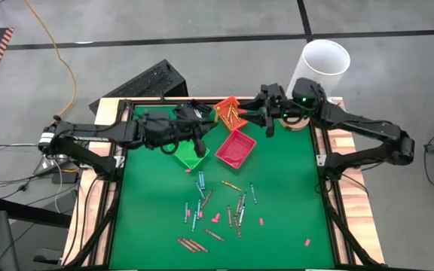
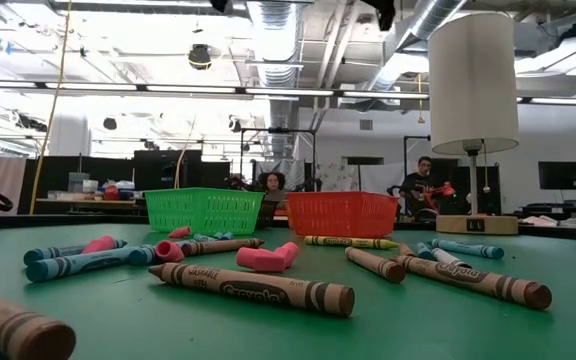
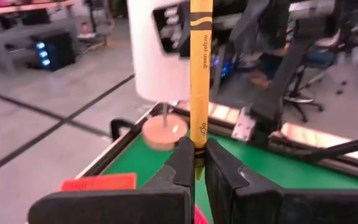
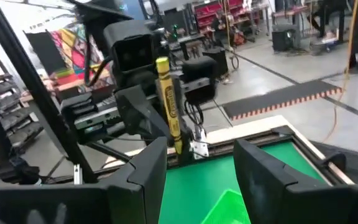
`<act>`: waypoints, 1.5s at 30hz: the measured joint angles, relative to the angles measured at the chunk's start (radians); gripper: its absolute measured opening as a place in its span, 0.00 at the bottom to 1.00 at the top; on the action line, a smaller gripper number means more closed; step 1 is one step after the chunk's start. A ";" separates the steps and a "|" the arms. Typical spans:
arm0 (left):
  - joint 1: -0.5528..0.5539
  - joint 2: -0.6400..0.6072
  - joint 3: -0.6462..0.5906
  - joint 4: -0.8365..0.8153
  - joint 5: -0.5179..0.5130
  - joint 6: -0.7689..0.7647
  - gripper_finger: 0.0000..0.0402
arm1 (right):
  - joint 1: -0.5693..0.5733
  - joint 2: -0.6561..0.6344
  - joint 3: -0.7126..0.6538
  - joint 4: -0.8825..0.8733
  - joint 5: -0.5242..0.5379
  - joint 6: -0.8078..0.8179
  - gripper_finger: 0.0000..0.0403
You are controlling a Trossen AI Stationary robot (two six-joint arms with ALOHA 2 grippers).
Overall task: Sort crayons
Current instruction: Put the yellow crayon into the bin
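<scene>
The left gripper is squeezed tight on the bottom end of a yellow crayon. The crayon stands straight up between the two dark fingers, and most of it sticks out above them. The right wrist view sees the same yellow crayon from the other side, held up in the air by the left arm.

The right gripper has its fingers partly open and holds nothing. The yellow crayon shows in the gap between them, but farther off, so they do not touch it.

From above, the left gripper is over the far part of the green table, just by the green bin. The right gripper is close by, near the orange bin, which has some crayons in it. The red bin sits between the green bin and the right arm.

The rest of the crayons lie loose in the middle and near part of the table, mixed with small pink bits. Three brown ones lie side by side near the front. A tall white tube stands at the far right corner.
</scene>
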 joint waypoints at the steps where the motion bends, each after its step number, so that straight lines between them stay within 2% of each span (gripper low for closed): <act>1: 0.015 0.000 0.000 0.014 0.033 0.000 0.01 | 0.012 0.010 -0.003 0.017 0.007 -0.001 0.46; 5: 0.054 0.000 0.000 0.029 0.135 -0.008 0.01 | 0.060 0.051 -0.004 0.088 0.013 -0.045 0.47; 10: 0.064 0.000 0.000 0.030 0.176 -0.006 0.01 | 0.090 0.096 -0.004 0.152 0.022 -0.060 0.49; 17: 0.064 0.030 0.001 0.038 0.193 0.007 0.01 | 0.090 0.164 -0.004 0.259 0.038 -0.029 0.53; 25: 0.064 0.066 0.001 0.065 0.197 -0.005 0.01 | 0.096 0.177 -0.004 0.263 0.040 -0.030 0.52; 29: 0.064 0.068 0.001 0.082 0.195 -0.008 0.01 | 0.096 0.177 -0.004 0.253 0.069 -0.026 0.42; 34: 0.066 0.071 0.001 0.076 0.169 -0.015 0.01 | 0.098 0.177 -0.004 0.253 0.090 -0.031 0.08; 35: 0.066 0.071 0.001 0.076 0.170 -0.020 0.01 | 0.098 0.177 -0.004 0.254 0.092 -0.035 0.05; 38: 0.065 0.071 0.001 0.078 0.166 -0.020 0.01 | 0.098 0.177 -0.003 0.253 0.097 -0.028 0.03; 40: 0.064 0.071 0.001 0.070 0.126 -0.026 0.02 | 0.098 0.177 -0.003 0.251 0.131 -0.015 0.02; 45: 0.063 0.070 0.001 -0.050 0.020 -0.064 0.16 | 0.083 0.178 -0.003 0.228 0.271 -0.004 0.01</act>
